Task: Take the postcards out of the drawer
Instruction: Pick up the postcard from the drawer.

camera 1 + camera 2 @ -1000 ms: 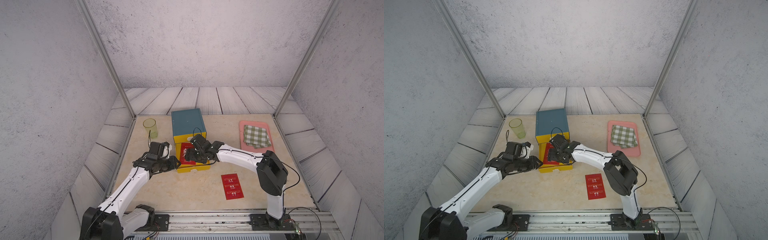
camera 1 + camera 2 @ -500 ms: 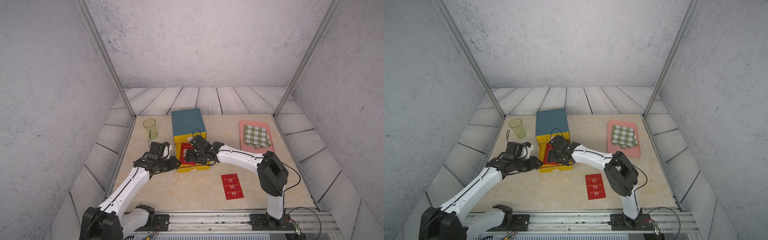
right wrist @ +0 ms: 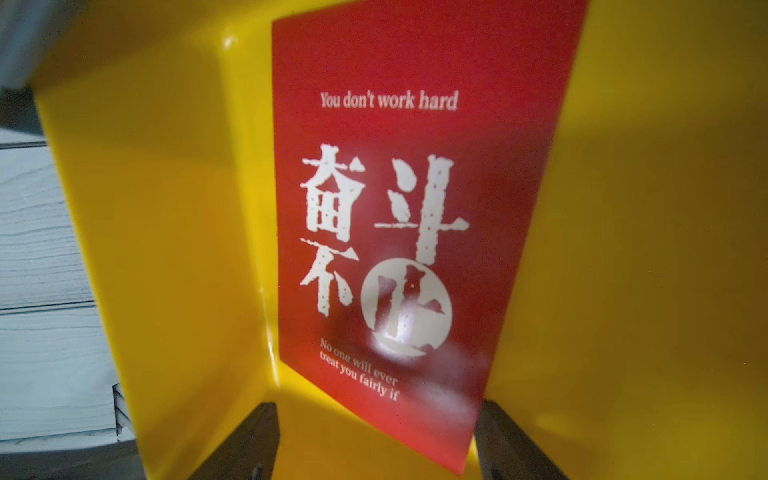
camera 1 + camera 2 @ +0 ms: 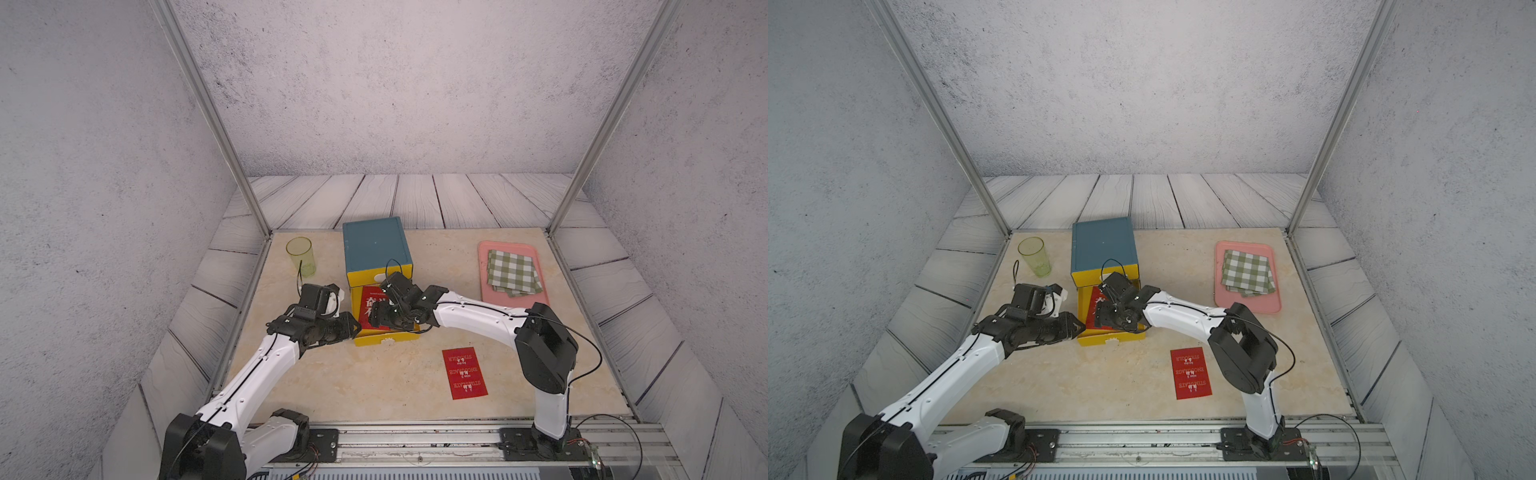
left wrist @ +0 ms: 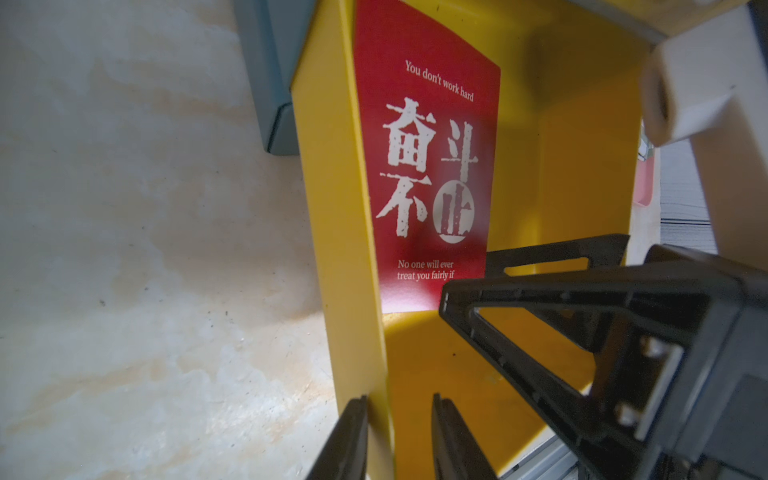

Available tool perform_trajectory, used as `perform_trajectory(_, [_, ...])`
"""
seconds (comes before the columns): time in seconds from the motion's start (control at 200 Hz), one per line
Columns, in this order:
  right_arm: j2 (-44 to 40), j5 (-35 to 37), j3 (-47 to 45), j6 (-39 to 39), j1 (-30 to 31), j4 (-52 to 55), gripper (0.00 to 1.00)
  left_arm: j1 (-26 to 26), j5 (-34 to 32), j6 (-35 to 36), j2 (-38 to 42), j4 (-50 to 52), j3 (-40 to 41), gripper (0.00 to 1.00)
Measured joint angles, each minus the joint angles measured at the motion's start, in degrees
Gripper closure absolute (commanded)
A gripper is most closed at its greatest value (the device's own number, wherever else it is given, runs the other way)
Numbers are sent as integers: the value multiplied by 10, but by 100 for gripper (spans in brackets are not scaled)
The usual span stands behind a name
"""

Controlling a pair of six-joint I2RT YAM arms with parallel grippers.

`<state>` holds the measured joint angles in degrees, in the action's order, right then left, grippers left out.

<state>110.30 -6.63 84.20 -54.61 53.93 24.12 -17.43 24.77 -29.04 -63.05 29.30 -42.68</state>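
Right pincer (image 3: 376,406) deeper in drawer (image 3: 166,216), jaws flanking postcard (image 3: 395,232) edge, perhaps touching

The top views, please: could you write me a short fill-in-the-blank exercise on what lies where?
The checked cloth lies on the ____ tray.
A red postcard lies inside the open ____ drawer.
Out on the table lies ____ loose postcard.
Missing words: pink; yellow; one.
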Motion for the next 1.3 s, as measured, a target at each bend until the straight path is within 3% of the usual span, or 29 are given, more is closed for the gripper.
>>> perform_trajectory(0.515, [0,-17,-12,-9,4,-28,22,0,-1,-4,0,0,0,70])
perform_trajectory(1.301, [-28,-24,-91,-24,4,-153,22,-3,-3,-4,0,1,0,70])
